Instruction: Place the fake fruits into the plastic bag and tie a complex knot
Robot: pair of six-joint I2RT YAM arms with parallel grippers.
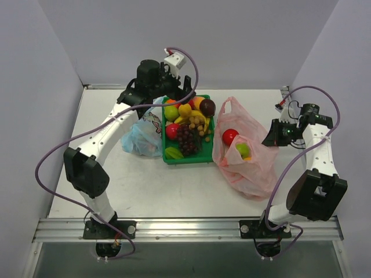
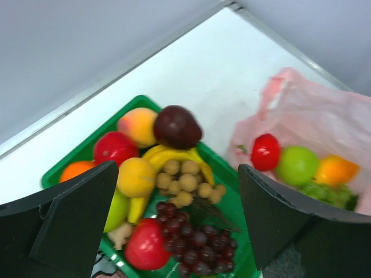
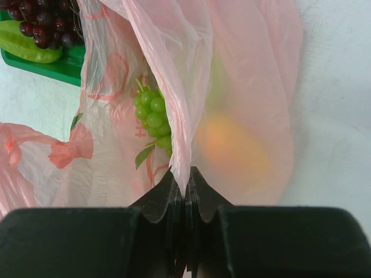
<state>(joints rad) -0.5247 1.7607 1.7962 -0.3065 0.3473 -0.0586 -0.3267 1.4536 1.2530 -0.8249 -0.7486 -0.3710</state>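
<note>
Fake fruits: most are heaped in the green tray mid-bench, touching one another. A red apple, a green apple, an orange fruit and green grapes already lie inside the plastic bag, which lies slumped just to the right of the tray. Left gripper hangs above the tray with jaws spread wide and nothing between them. Right gripper is clenched on a fold of the bag's pink film, holding that edge up. Handling estimate: the fruits look hollow, light, rigid and glossy, so a round one may slip out of a pinch. Best taken across the widest part, jaws square to it. The dark maroon fruit sits on top of the heap and looks easiest to reach. The purple grapes are lumpy and better taken across the body of the bunch. The bag is thin, limp and crinkly and probably collapses wherever it is not held. Grip it at the rim or handles, not the belly, and pull gently since the film may stretch or tear. In the way: close-packed neighbours leave little room for the fingers, and the tray wall limits a low side approach. A blue bag lies against the tray's left side. Part of the pink film droops across the bag's mouth.
</note>
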